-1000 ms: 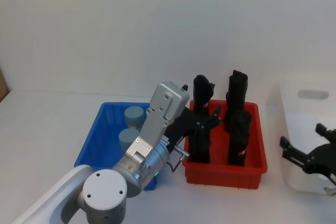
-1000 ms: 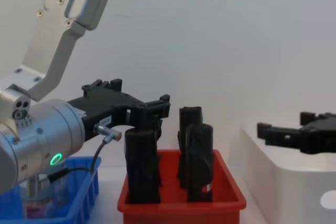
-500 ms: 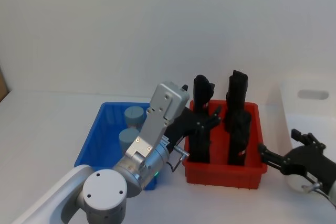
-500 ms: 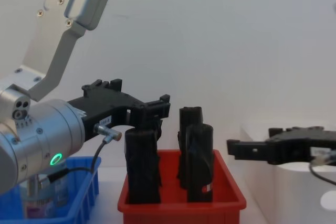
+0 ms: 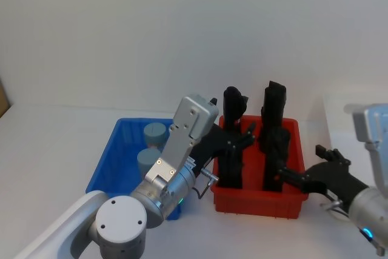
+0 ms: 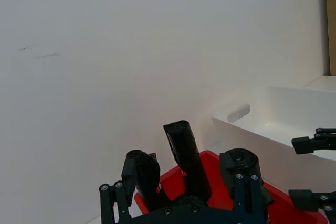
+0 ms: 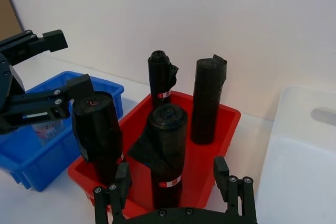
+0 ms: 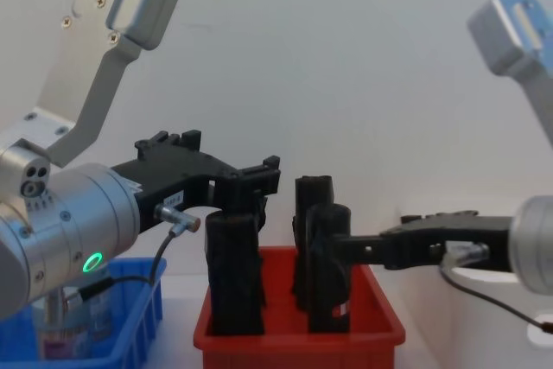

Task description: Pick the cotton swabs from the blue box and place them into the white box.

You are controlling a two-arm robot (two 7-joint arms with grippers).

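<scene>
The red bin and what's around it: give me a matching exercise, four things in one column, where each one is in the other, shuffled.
1. cotton swabs
2. black rolls
3. white box
4. right gripper

a. standing in the red bin
b. open, hovering at the red bin's right edge
c. in the blue box
d. resting at the far right, beyond the red bin

Pairs: 1-c, 2-a, 3-d, 4-b

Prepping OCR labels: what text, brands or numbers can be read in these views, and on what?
None can be read.
On the black rolls in the red bin: white bands with red print, too small to read.
On the cotton swabs jar in the blue box: pale label with reddish print, blurred.
On the left gripper: small white sticker on its body, too small to read.
</scene>
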